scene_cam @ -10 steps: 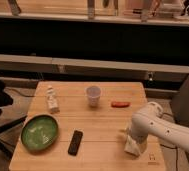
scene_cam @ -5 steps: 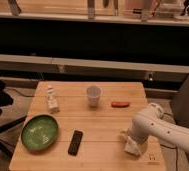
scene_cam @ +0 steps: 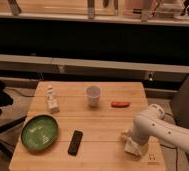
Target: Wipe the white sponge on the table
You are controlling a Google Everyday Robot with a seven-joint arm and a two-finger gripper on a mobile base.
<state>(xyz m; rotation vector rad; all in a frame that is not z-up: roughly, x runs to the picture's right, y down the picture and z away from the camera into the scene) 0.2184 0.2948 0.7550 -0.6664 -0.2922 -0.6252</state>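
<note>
Nearest, by the table's (scene_cam: 103, 125) front right corner, the gripper (scene_cam: 133, 139) sits on the white sponge (scene_cam: 132, 149); its grip cannot be told. Leftward lie a black remote (scene_cam: 75, 142) and a green bowl (scene_cam: 39, 132), its inside bare. Farther back stands a white cup (scene_cam: 93, 95), contents hidden.

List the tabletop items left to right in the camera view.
green bowl, black remote, white paper cup, red object, gripper at the white sponge by the table's front right corner.
</note>
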